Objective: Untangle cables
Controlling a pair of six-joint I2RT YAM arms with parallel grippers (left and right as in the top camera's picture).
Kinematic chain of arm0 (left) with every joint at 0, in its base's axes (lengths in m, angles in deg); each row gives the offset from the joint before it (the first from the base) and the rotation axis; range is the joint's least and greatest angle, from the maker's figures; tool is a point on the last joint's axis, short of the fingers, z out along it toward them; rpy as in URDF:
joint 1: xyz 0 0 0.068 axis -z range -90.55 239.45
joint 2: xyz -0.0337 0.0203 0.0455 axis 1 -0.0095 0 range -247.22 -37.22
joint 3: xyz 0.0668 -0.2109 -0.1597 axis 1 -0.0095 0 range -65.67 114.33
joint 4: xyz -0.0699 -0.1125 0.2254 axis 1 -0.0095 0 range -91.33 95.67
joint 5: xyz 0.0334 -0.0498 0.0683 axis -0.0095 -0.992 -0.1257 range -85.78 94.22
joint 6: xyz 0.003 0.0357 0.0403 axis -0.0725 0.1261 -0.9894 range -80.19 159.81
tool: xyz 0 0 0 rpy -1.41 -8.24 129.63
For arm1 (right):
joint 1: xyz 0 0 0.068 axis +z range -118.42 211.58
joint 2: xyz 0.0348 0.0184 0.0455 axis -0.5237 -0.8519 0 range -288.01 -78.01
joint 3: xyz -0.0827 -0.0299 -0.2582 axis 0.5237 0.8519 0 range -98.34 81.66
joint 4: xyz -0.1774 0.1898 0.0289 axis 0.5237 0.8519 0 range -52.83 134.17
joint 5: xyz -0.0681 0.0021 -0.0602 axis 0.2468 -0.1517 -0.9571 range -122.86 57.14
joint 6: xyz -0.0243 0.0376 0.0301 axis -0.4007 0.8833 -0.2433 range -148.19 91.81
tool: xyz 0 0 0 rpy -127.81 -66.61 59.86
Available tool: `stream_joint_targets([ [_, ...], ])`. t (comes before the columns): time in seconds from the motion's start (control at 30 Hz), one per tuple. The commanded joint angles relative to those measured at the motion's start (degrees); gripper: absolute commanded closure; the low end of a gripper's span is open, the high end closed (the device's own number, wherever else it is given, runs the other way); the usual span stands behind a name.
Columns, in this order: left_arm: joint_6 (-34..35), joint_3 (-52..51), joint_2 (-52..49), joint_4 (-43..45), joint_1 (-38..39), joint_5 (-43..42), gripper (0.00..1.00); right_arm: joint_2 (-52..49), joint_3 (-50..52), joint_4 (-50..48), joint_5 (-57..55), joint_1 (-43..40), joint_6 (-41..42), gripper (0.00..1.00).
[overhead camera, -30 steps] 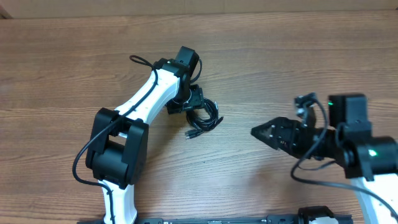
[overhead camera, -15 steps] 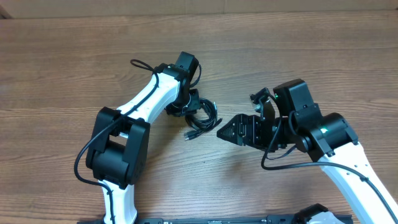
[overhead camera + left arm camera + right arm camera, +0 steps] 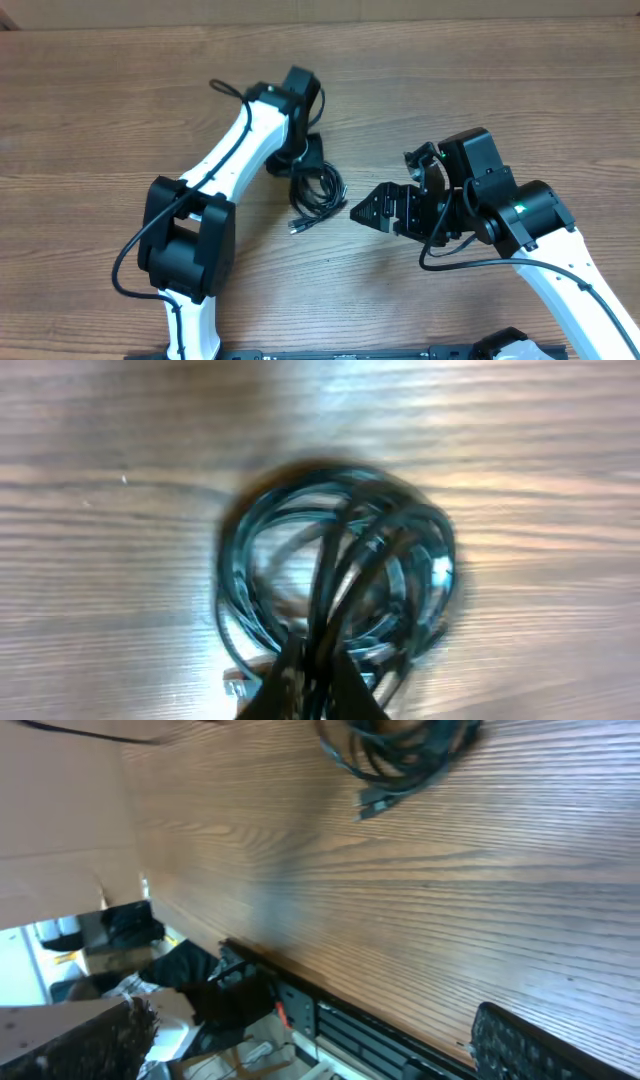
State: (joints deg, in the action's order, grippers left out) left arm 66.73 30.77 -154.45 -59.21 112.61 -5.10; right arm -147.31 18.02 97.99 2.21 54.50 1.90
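Note:
The cables (image 3: 318,190) lie as one small black coil on the wooden table, a plug end (image 3: 296,228) sticking out toward the front. My left gripper (image 3: 307,163) sits at the coil's far edge. In the left wrist view the coil (image 3: 340,575) fills the middle, and the left gripper (image 3: 312,665) is shut on several of its strands. My right gripper (image 3: 358,212) is open, just right of the coil and apart from it. The right wrist view shows the cables (image 3: 405,750) at the top, with nothing inside the wide-open right gripper (image 3: 310,1045).
A cardboard wall (image 3: 400,10) runs along the back of the table. The table's front edge carries a black rail (image 3: 340,1015). The left arm's own wire (image 3: 225,93) loops out near its wrist.
The left gripper has shut on the coil and shifted it slightly toward the front. The right arm has swung in from the right to just beside the coil, with its jaws wider.

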Motion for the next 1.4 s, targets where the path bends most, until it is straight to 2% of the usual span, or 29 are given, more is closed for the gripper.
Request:
stream_joint_targets([
  [0.0, -1.6, 8.4, 5.6, -3.1, -0.3, -3.1, 0.96, 0.1, -0.6, -0.1, -2.8, 0.3, 0.4, 0.0],
  [0.1, -1.6, 13.2, 9.2, -5.6, -0.3, -6.0, 0.96, 0.1, -0.6, -0.1, -3.6, 0.3, 0.3, 0.0],
  [0.33, -1.1, 14.4, 15.5, -3.4, -0.8, -19.6, 0.96, 0.1, -0.6, -0.1, -3.5, 0.3, 0.3, 0.0],
  [0.37, -0.4, 14.4, 16.1, -3.5, -0.9, -19.2, 0.96, 0.1, -0.6, -0.1, -3.4, 0.3, 0.3, 0.0],
  [0.5, 7.0, 14.3, 16.5, -9.5, -0.5, -6.2, 0.96, 0.1, -0.6, -0.9, -1.3, 0.3, 0.4, 0.0],
  [0.63, 8.0, 14.3, 15.2, -14.8, 0.9, -4.0, 0.96, 0.1, -0.6, -2.8, -0.2, 0.3, 0.7, 0.0],
  [0.73, 7.8, 14.3, 13.9, -16.9, 2.4, -10.8, 0.96, 0.1, -0.6, -3.8, 0.8, 0.3, 1.2, 0.0],
  [0.87, 5.2, 14.3, 13.5, -16.2, 2.9, -29.7, 0.96, 0.1, -0.6, -5.2, 4.3, 0.3, 1.2, 0.0],
  [0.93, 5.2, 14.3, 13.5, -14.3, 2.9, -27.9, 0.96, 0.1, -0.6, -6.2, 6.3, 0.3, 0.9, 0.0],
  [1.03, 9.2, 14.3, 13.5, -15.7, 2.9, -23.0, 0.96, 0.1, -0.6, -7.4, 9.7, 0.3, -2.6, 0.01],
  [1.2, 9.4, 14.3, 13.5, -15.9, 2.9, -23.1, 0.96, 0.1, -0.6, -9.9, 9.4, 0.3, -3.6, 0.0],
  [1.37, 13.3, 14.3, 13.5, -16.2, 3.5, -23.6, 0.96, 0.1, -0.6, -11.2, 5.5, 0.3, -10.6, 0.0],
])
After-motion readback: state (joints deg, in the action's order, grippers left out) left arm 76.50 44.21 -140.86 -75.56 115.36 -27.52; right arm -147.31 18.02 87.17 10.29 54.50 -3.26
